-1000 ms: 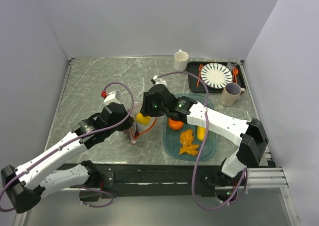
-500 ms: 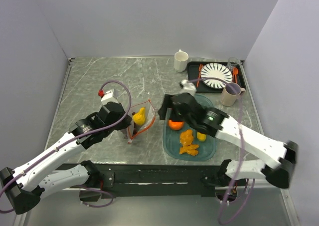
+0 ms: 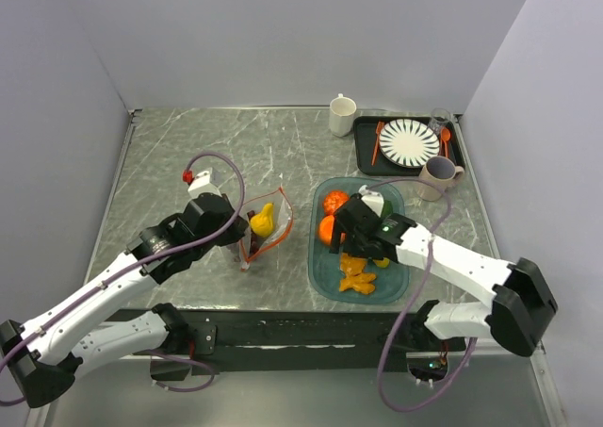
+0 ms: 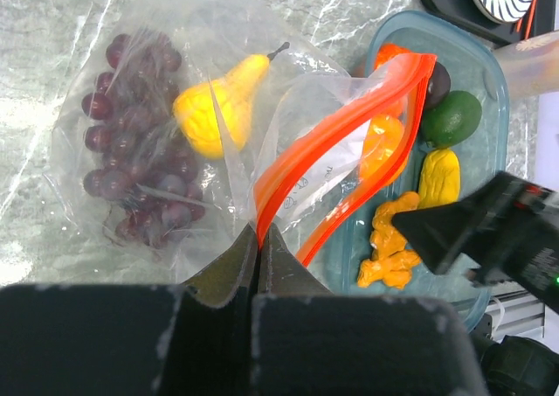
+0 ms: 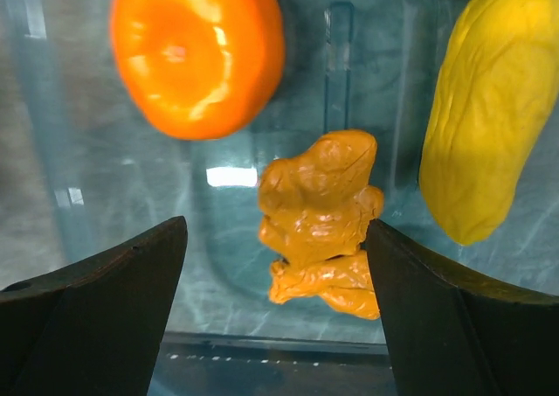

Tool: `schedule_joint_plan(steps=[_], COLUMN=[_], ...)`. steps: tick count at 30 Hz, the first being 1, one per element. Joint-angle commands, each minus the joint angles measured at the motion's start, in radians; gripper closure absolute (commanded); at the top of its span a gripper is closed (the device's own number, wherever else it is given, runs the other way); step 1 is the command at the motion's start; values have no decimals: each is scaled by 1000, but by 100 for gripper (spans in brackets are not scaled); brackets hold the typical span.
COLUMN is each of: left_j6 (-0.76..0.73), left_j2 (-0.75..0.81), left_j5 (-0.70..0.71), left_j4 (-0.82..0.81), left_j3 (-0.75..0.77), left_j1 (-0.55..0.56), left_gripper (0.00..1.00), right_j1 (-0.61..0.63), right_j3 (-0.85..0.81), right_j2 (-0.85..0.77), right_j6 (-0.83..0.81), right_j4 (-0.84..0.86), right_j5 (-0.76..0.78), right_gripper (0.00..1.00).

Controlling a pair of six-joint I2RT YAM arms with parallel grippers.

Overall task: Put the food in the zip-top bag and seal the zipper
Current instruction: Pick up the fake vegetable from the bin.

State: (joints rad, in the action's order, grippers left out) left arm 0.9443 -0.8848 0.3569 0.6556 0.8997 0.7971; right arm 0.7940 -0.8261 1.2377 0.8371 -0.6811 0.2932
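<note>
At the bottom of the left wrist frame, the left tool point(image 4: 256, 254) is clenched on the zipper point(image 4: 349, 125) of the zip-top bag point(image 4: 166, 38). The bag lies centre-left on the surface point(image 3: 179, 154), holding the grape bunch point(image 4: 140, 151) and yellow pear point(image 4: 214, 107); its faint print point(image 4: 301, 186) seems too blurred to read. Centre-right, the right tool point(image 5: 275, 230) hangs released over the knobbly orange piece point(image 5: 319, 212) in the teal tray point(image 5: 87, 195).

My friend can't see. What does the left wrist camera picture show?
The left end effector pinches the edge of the clear zip-top bag, whose orange-red zipper gapes open. Inside the bag lie purple grapes and a yellow pear. Beyond it, a teal tray holds more toy fruit.
</note>
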Motion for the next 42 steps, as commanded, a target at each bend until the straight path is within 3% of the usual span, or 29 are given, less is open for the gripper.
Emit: schedule_joint_plan(steps=[1, 11, 14, 21, 26, 29, 34, 39, 42], left_j6=[-12, -15, -21, -27, -21, -16, -15, -9, -10], left_j2=[12, 4, -2, -11, -20, -14, -3, -3, -11], left_j5=[7, 7, 14, 19, 13, 16, 20, 5, -7], left_j4=[-31, -33, -19, -24, -28, -27, -19, -39, -42], left_j3=[1, -5, 4, 7, 1, -2, -4, -13, -13], left_j1=[-4, -4, -4, -4, -4, -4, -4, -6, -6], left_gripper=[99, 99, 99, 99, 99, 99, 99, 99, 99], right_j1=[8, 109, 129, 140, 142, 143, 128, 48, 5], right_j3=[2, -131, -154, -140, -160, -186, -170, -70, -48], right_j2=[63, 310, 371, 367, 292, 247, 140, 111, 152], right_j6=[17, 109, 149, 157, 125, 111, 70, -18, -58], right_j4=[28, -113, -155, -163, -166, -178, -95, 124, 201], right_j5=[3, 164, 213, 236, 233, 225, 150, -52, -144], right_gripper=[11, 18, 25, 51, 83, 91, 90, 76, 74])
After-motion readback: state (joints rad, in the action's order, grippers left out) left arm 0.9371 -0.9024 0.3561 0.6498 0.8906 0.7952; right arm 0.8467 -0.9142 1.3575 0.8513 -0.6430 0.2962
